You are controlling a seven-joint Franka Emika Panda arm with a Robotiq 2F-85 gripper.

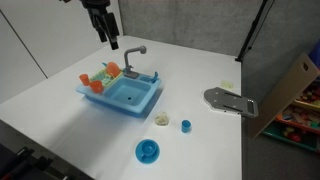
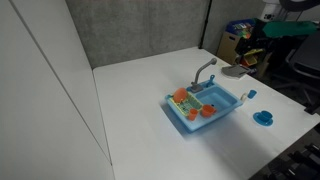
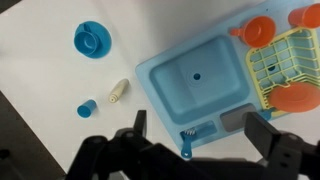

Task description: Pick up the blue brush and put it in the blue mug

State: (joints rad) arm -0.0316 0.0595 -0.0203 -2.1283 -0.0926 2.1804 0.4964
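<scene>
Arm: reaches in from above, gripper [image 1: 109,40] pointing down over the faucet side of the sink [image 1: 125,92], well clear of it. Fingers [image 3: 137,125] spread wide, nothing between the pads.
Blue brush [image 3: 187,146]: on the sink's rim beside the grey faucet [image 3: 232,120].
Blue mug [image 1: 148,151]: upright on the white table [image 1: 50,105], near its edge, apart from the sink.
Small teal cup [image 1: 186,125] and pale bit [image 1: 161,119]: near sink and mug.
Open tabletop: wide on the sink's side away from the mug.
</scene>
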